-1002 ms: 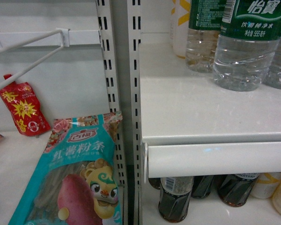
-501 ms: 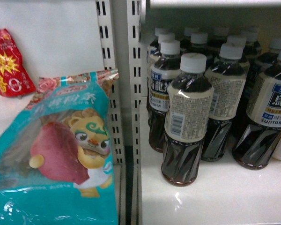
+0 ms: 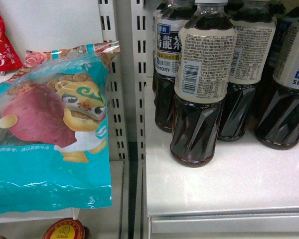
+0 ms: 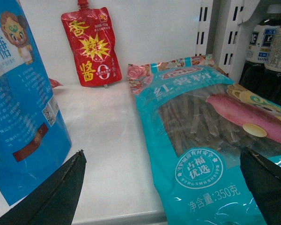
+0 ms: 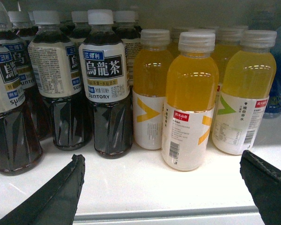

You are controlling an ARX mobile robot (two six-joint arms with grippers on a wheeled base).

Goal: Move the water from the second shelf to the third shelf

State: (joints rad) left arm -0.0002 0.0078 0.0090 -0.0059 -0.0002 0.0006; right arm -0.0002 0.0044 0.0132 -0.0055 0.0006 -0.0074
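Note:
The water is out of view in every frame. My left gripper [image 4: 162, 154] is open, its dark fingers spread over the front of a white shelf [image 4: 107, 154], with a teal noodle bag [image 4: 210, 154] lying partly between them. The right gripper [image 5: 162, 155] is also open and holds nothing. It hovers at the front edge of a shelf [image 5: 145, 187], facing dark tea bottles [image 5: 107, 93] and yellow drink bottles [image 5: 189, 103]. Neither gripper shows in the head view.
Dark tea bottles [image 3: 197, 99] with cream labels crowd the right-hand shelf [image 3: 229, 189]. Slotted white uprights [image 3: 124, 74] divide it from the left bay, which holds the teal bag [image 3: 50, 129], a red pouch [image 4: 91, 47] and a blue bag [image 4: 18, 103].
The head view has dropped from the shelf with the water bottles to the tea-bottle shelf below it. The water bottles have left the top of the view.

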